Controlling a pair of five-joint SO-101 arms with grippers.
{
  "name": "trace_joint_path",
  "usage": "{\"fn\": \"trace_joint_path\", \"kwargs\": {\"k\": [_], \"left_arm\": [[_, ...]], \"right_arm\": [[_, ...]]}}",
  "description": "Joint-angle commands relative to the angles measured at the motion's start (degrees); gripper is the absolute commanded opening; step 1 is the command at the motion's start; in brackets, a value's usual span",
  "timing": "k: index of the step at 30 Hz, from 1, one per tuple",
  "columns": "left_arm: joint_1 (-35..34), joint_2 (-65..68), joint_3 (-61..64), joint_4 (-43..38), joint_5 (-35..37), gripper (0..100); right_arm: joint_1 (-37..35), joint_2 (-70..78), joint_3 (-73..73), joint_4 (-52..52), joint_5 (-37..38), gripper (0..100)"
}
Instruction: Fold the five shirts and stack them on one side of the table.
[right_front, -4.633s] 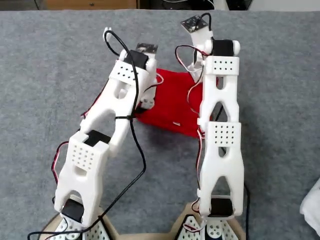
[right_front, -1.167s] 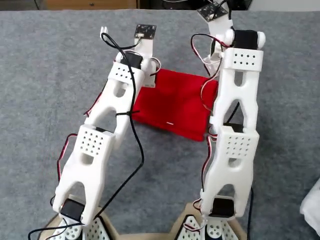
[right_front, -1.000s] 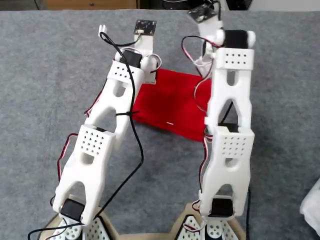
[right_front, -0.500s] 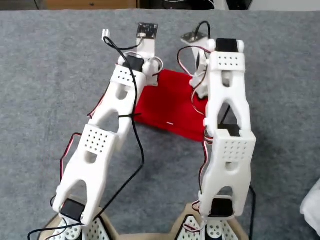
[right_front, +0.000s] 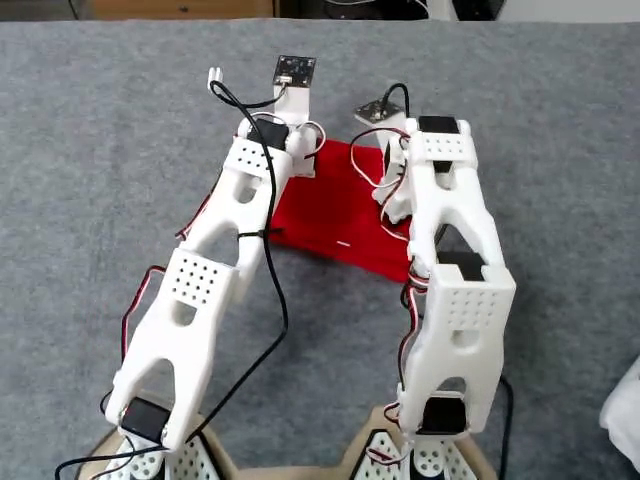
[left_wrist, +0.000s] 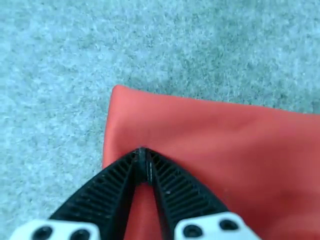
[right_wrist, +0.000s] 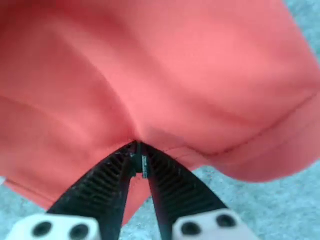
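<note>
A red shirt (right_front: 335, 215) lies folded on the grey table between my two arms. My left gripper (right_front: 300, 165) is at the shirt's far left corner. In the left wrist view its black fingers (left_wrist: 120, 185) meet at the tips, shut on the red shirt (left_wrist: 215, 135) just inside that corner. My right gripper (right_front: 392, 172) is over the shirt's right part. In the right wrist view it (right_wrist: 139, 161) is shut on a puckered bunch of the red shirt (right_wrist: 150, 65), which is lifted off the grey surface.
The grey felt-like table (right_front: 110, 150) stretches wide to the left and right of the arms. A white cloth (right_front: 625, 410) pokes in at the near right edge. A wooden strip and dark items line the far edge.
My right arm has drawn back from the far edge toward the shirt's middle, carrying the cloth's far right edge inward. The left arm shifted toward the far edge. The shirt now looks narrower.
</note>
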Motion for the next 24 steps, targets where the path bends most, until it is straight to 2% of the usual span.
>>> {"fn": "trace_joint_path", "kwargs": {"k": [1, 4, 9, 14, 20, 24], "left_arm": [[-1.2, -1.5, -4.1, 2.2, -0.3, 2], [-1.2, -4.4, -11.0, 9.9, -1.5, 2], [-0.3, -7.9, -20.0, 20.1, -3.4, 2], [0.0, -10.2, -25.4, 30.3, -4.6, 2], [-3.2, -13.1, -20.2, 31.6, -4.7, 2], [-3.3, -20.6, -8.4, 31.7, -4.6, 2]], "right_arm": [[0.7, -7.1, -0.4, -1.8, -0.4, 0.9], [0.8, -11.8, 0.0, 0.2, -0.5, 2.9], [1.1, -17.2, 0.0, 6.9, -7.6, 14.0], [1.1, -19.4, 0.1, 11.4, -15.4, 14.0], [1.0, -19.6, 2.1, 14.4, -21.5, 9.6], [1.2, -21.9, 8.6, 14.2, -22.2, 9.0]]}}
